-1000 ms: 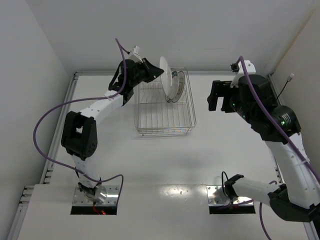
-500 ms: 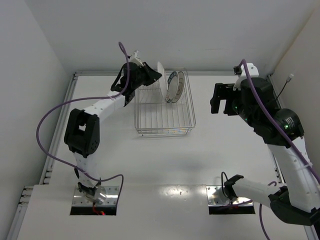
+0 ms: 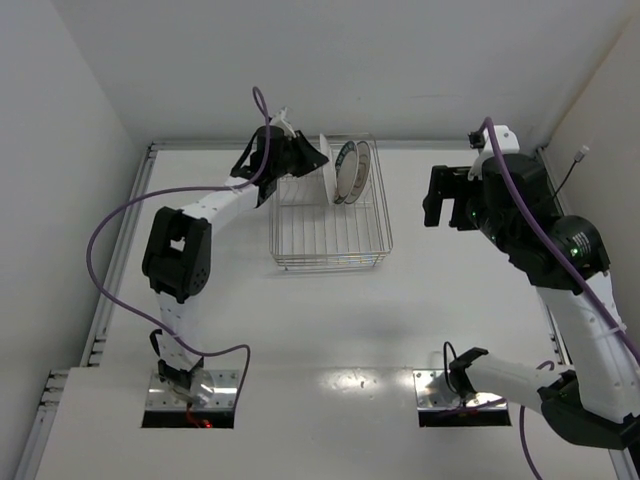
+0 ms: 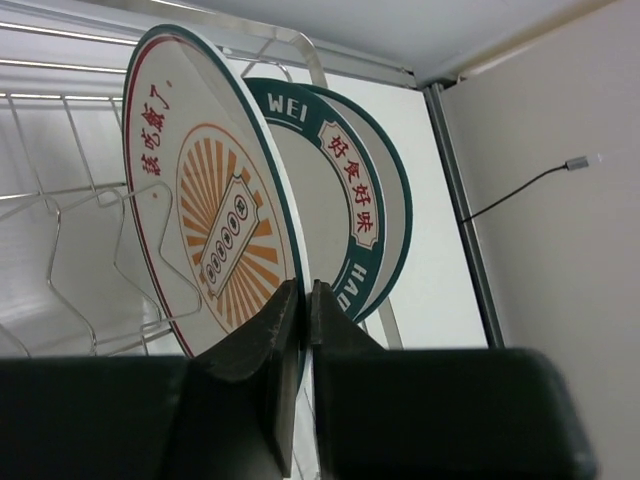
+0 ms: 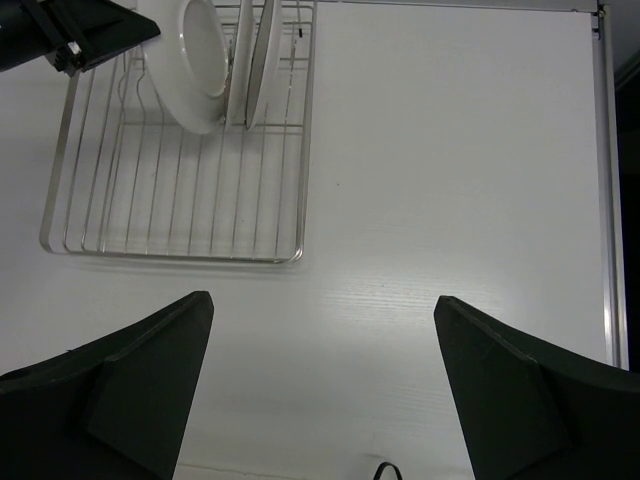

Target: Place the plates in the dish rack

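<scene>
The dish rack (image 3: 330, 240) stands at the table's far middle. My left gripper (image 3: 312, 160) is shut on the rim of the orange sunburst plate (image 3: 324, 163), held upright in the rack's far middle part. In the left wrist view my left gripper (image 4: 303, 300) pinches that plate's (image 4: 205, 220) lower rim among the rack wires (image 4: 70, 190). The dark green rimmed plate (image 4: 350, 200) stands just behind it, with another plate's edge (image 4: 398, 200) behind that. My right gripper (image 3: 440, 195) is open and empty, high to the right of the rack. Its wrist view shows the rack (image 5: 170, 200) and three upright plates (image 5: 200, 60).
A raised rail (image 3: 125, 240) runs along the table's left edge and another (image 5: 603, 180) along the right. White walls close the back and sides. A thin cable (image 4: 520, 185) hangs on the right wall.
My left gripper has lowered the sunburst plate in among the wires beside the other plates. The right arm has barely moved.
</scene>
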`<control>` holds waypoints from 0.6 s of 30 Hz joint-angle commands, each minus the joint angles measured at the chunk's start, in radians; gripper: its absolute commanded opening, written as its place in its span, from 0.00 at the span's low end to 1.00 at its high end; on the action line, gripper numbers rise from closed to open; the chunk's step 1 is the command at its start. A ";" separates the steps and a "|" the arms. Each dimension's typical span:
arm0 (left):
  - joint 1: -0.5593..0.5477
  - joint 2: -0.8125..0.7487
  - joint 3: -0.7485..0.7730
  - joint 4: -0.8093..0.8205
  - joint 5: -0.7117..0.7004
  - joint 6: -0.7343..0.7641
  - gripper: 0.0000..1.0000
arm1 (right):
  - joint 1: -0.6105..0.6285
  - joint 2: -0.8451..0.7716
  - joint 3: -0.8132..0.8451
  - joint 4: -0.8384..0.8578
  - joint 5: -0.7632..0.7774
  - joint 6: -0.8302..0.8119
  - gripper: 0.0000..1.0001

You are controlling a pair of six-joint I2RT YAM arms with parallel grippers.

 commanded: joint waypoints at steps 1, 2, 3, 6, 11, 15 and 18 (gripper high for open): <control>-0.009 0.012 0.073 0.002 0.088 0.010 0.10 | -0.004 -0.007 0.006 0.018 -0.001 -0.003 0.90; -0.009 0.012 0.083 -0.007 0.100 0.010 0.17 | -0.004 -0.007 0.006 0.018 -0.001 -0.003 0.90; -0.009 0.012 0.092 -0.022 0.110 0.010 0.31 | -0.004 -0.007 0.006 0.018 -0.001 -0.003 0.90; -0.034 0.021 0.147 -0.062 0.122 0.045 0.47 | -0.004 -0.007 -0.004 0.027 -0.010 0.006 0.90; -0.072 0.059 0.268 -0.165 0.131 0.096 0.75 | -0.004 -0.017 -0.015 0.037 -0.019 0.015 0.90; -0.072 0.059 0.279 -0.176 0.119 0.119 0.83 | -0.004 -0.027 -0.024 0.046 -0.028 0.024 0.90; -0.072 0.050 0.288 -0.233 0.101 0.151 0.85 | -0.004 -0.038 -0.034 0.046 -0.028 0.024 0.90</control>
